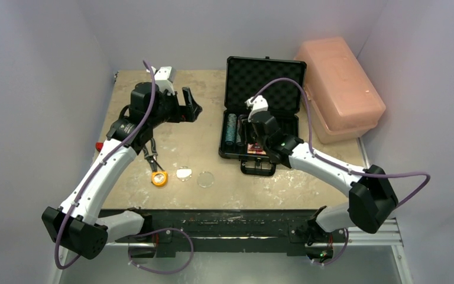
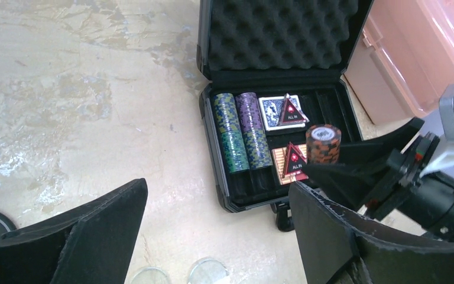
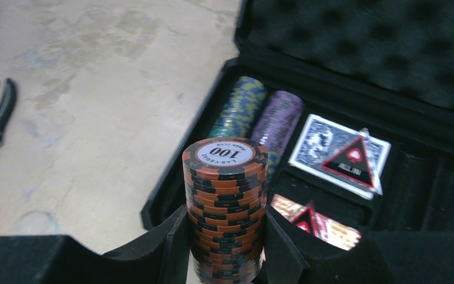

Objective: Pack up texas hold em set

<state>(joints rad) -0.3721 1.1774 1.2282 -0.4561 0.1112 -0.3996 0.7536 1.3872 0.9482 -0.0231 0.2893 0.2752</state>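
I find the right tool clamped on an upright stack of brown poker chips, held over the near half of the open black briefcase. The case lies toward the bench's far right corner. Teal chips, purple chips and a blue-backed card deck lie inside. The left tool hangs left of the case, jaws wide apart.
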